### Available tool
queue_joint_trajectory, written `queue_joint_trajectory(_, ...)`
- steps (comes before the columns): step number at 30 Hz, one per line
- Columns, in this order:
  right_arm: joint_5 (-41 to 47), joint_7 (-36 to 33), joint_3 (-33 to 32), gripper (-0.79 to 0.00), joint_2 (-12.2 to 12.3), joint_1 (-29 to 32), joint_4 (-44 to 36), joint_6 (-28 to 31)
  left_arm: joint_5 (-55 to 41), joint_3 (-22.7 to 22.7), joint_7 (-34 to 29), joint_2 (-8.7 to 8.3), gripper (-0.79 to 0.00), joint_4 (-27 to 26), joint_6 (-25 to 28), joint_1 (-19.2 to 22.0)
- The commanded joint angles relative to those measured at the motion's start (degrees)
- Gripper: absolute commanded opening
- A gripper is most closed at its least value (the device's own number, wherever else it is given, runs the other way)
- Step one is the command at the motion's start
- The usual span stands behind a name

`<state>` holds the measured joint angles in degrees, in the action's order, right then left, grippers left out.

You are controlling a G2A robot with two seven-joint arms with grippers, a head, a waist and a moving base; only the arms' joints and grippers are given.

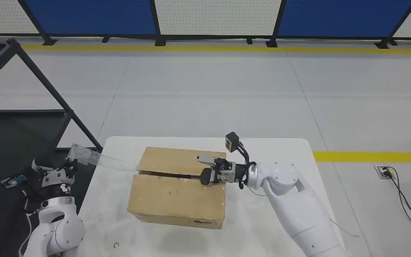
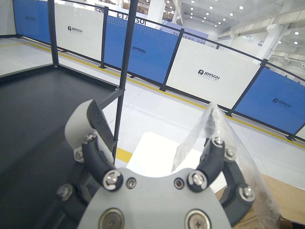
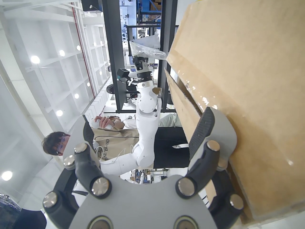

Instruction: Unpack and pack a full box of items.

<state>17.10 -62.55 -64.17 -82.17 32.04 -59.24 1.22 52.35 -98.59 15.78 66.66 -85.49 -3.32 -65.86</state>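
Note:
A brown cardboard box (image 1: 176,199) sits on the white table (image 1: 282,151), its top flaps closed along a seam. A long strip of clear tape (image 1: 103,159) runs from the seam's left end out past the table edge to my left gripper (image 1: 52,175). In the left wrist view that gripper (image 2: 152,122) is open, and the tape (image 2: 214,129) clings to one finger. My right gripper (image 1: 209,168) is open over the box's right top. One of its fingers (image 3: 210,129) lies against the box top (image 3: 250,60) beside the seam.
A black metal rack (image 1: 38,83) stands left of the table, close to my left arm, and its dark shelf (image 2: 35,101) is right beside that gripper. Blue and white fence panels (image 1: 212,16) line the far floor. A small ring (image 1: 115,245) lies near the table's front left.

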Motion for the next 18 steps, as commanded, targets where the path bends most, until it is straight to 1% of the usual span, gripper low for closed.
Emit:
queue_joint_trajectory(1,-0.2,-0.22,0.4,0.0,0.02,-0.2,0.32,-0.57,0.47,-0.03,0.13,0.04,0.0,-1.08,-0.03,-0.13)
queue_joint_trajectory(11,0.2,0.61,1.62,0.0,-0.11,-1.24,3.59,0.0,3.34,0.7,1.17,0.32,0.0,-7.04,-1.18,-0.43)
queue_joint_trajectory(18,0.86,2.3,1.8,0.0,-0.18,-1.8,5.46,1.07,6.19,2.86,1.65,0.66,0.0,-11.08,-1.75,-0.28)
